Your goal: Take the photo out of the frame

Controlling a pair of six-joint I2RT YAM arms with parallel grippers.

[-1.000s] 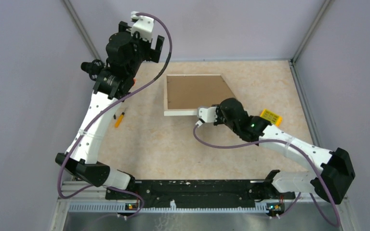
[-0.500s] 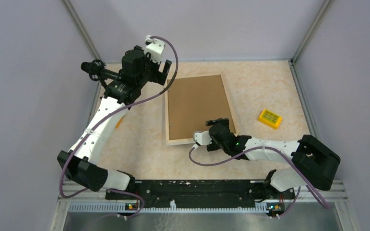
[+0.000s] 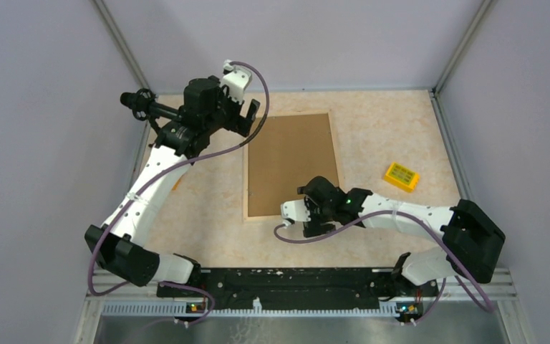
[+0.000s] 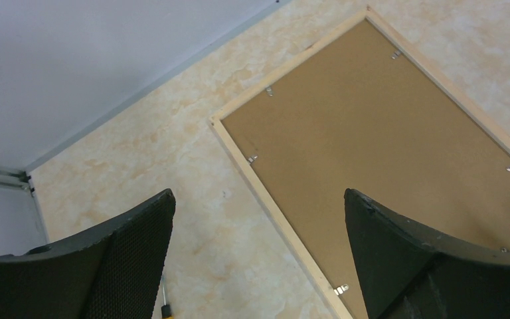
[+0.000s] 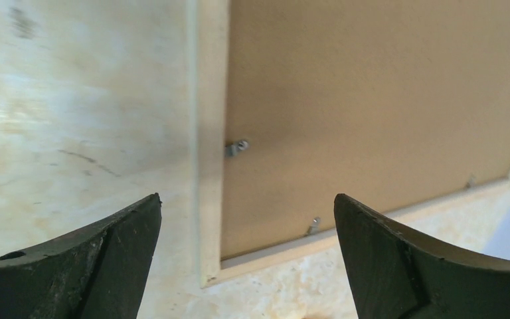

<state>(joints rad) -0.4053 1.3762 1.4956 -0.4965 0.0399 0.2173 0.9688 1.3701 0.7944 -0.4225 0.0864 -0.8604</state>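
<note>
Lying face-down at desk [image 3: 401, 122] centre: frame [image 3: 290, 161], brown backing board uppermost, metal tabs along its pale wood edge. Left hand [image 4: 259, 193]: fully spread, empty, above the frame's 11 o'clock corner. Right hand [image 5: 246, 203]: fully spread, empty, over the 5 o'clock edge. Yellow block [image 3: 401, 176]: 3 o'clock of frame, well apart.

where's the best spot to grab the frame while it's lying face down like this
Probably the pale wood rail under the open right gripper, from straight above. The frame lies flat, back up, so no gap shows beneath it. The rail seems to stand slightly proud of the brown backing, so the fingers could straddle it.
</note>
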